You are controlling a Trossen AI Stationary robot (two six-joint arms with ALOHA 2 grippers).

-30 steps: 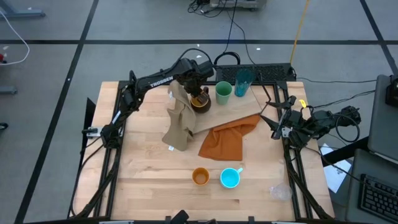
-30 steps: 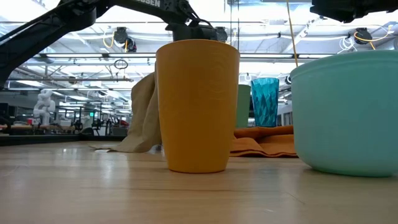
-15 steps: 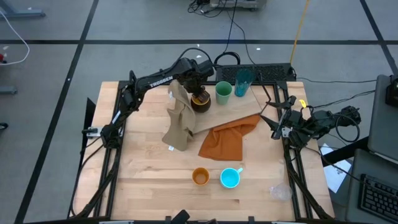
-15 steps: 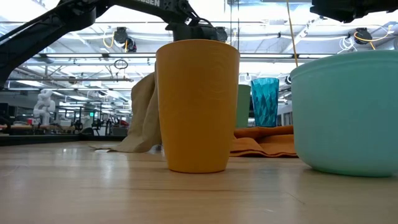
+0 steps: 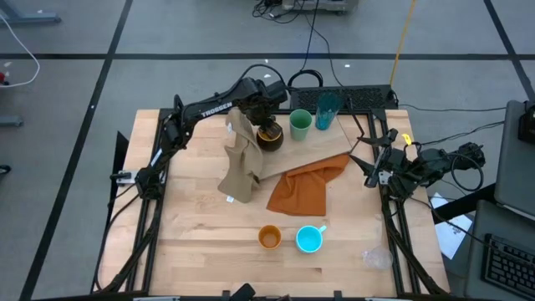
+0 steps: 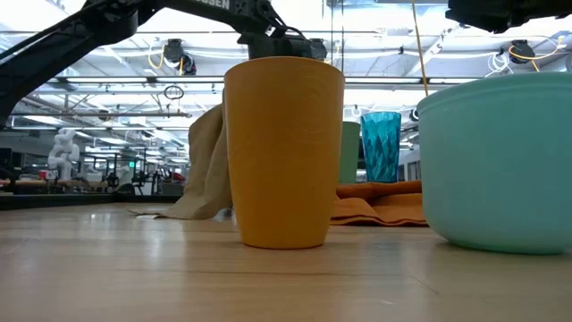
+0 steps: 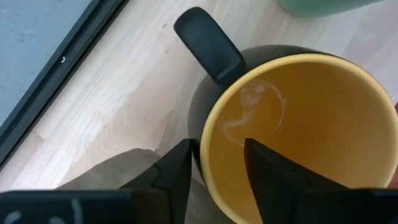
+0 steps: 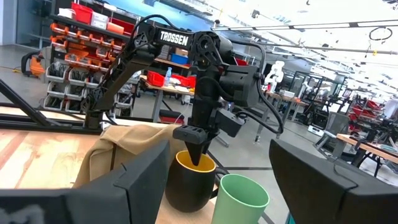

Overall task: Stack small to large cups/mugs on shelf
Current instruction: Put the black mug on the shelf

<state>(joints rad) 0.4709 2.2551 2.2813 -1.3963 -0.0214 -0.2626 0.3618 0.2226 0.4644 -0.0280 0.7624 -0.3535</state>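
Left end effector (image 5: 266, 127) part open astride rim of yellow mug (image 5: 269, 137) on shelf (image 5: 330, 144), beside light green cup (image 5: 300, 125) and teal tumbler (image 5: 327, 109). Orange cup (image 5: 268, 237), cyan mug (image 5: 309, 239), clear glass (image 5: 374, 258) unplaced at near desk (image 5: 192, 226) edge. Right end effector (image 5: 368, 162) wide, idle at right edge.

Small orange cup (image 6: 283, 152) is seen upright at centre on the bench (image 6: 179, 277); bright cyan mug (image 6: 499, 161) stands beside it; tan cloth (image 6: 207, 170), orange cloth (image 6: 380, 204) and tall teal tumbler (image 6: 382, 146) are seen behind.
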